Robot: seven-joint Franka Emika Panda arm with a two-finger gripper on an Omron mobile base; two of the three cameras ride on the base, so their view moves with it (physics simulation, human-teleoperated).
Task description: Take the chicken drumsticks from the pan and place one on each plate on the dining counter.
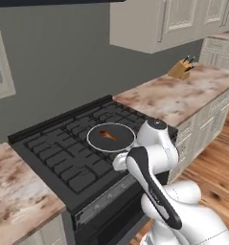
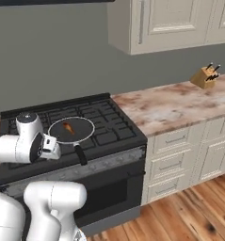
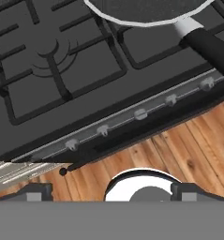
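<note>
Though partly arm-hidden, pan (image 1: pixel 111 137) with one discernible drumstick (image 1: pixel 108 136)

A knife block (image 1: pixel 182 69) stands on the counter (image 1: pixel 183 95) (right of the black stove (image 1: pixel 63 148)).

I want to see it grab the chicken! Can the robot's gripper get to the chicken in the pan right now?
Probably yes. The one visible chicken drumstick lies uncovered in the pan on the stove, and nothing stands over it. The gripper is open, hanging by the stove's front edge, so it must move over first.
</note>
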